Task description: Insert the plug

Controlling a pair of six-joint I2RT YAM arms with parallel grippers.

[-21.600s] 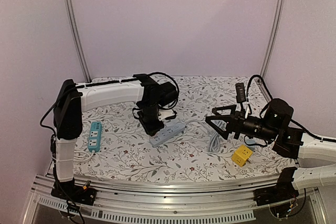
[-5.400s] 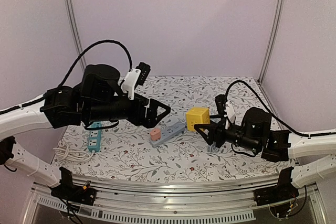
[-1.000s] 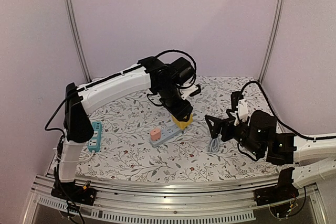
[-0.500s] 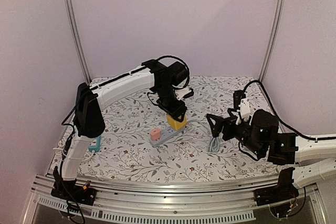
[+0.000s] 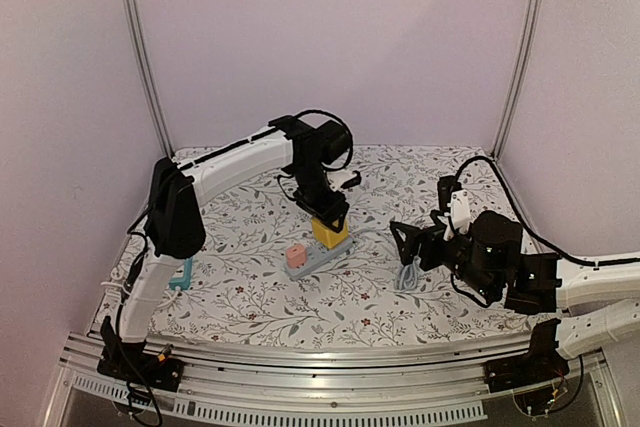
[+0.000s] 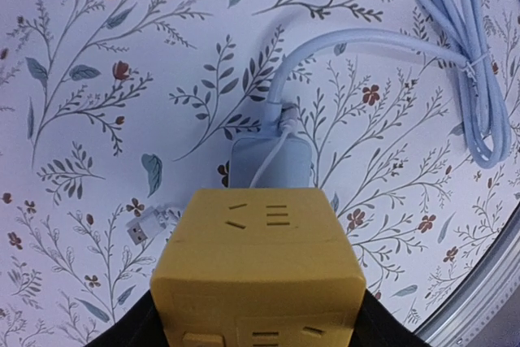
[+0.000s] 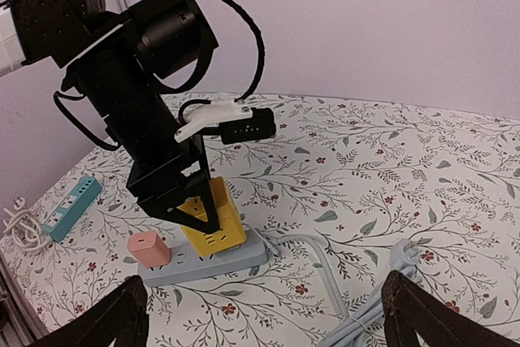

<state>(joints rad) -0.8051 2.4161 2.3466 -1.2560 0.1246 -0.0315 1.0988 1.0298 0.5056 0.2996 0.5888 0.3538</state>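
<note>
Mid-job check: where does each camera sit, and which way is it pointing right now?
Top external: above and behind the bases, facing the floral-cloth table; both arms show, left gripper shut on the yellow cube-shaped adapter, right gripper open.
Left wrist: looks straight down past the adapter onto the grey-blue power strip; only dark finger edges show.
Right wrist: low, facing across the table at the left arm; its own open fingers frame the bottom corners.
Shared: all three see the adapter and strip.
</note>
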